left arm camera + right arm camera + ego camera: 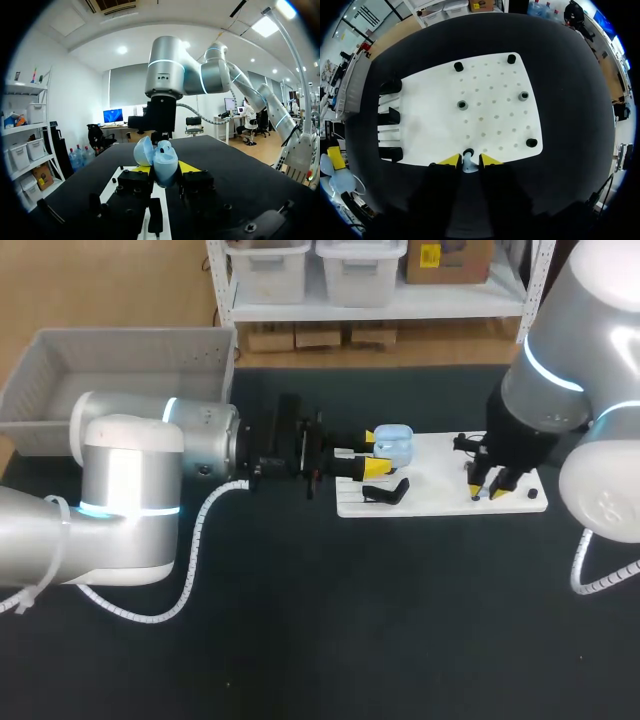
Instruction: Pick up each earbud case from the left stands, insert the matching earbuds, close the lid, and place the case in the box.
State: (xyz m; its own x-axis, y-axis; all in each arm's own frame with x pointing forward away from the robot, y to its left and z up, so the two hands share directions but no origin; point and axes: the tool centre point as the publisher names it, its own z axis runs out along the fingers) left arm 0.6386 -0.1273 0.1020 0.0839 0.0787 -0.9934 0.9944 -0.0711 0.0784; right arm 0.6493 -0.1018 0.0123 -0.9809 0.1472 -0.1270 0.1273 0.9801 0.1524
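pinching the open pale-blue earbud case [164, 164] by its lower shell in my left gripper [374, 453] above the white board [490, 100], my right gripper [470, 160] nipping 1 earbud [469, 165] there, i judge both light, hard, slick: grip flat sides gently.

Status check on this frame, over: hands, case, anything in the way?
Left hand shut on the blue case, lid open. Right hand down on the white board, shut on an earbud. Nothing seen blocking either hand.
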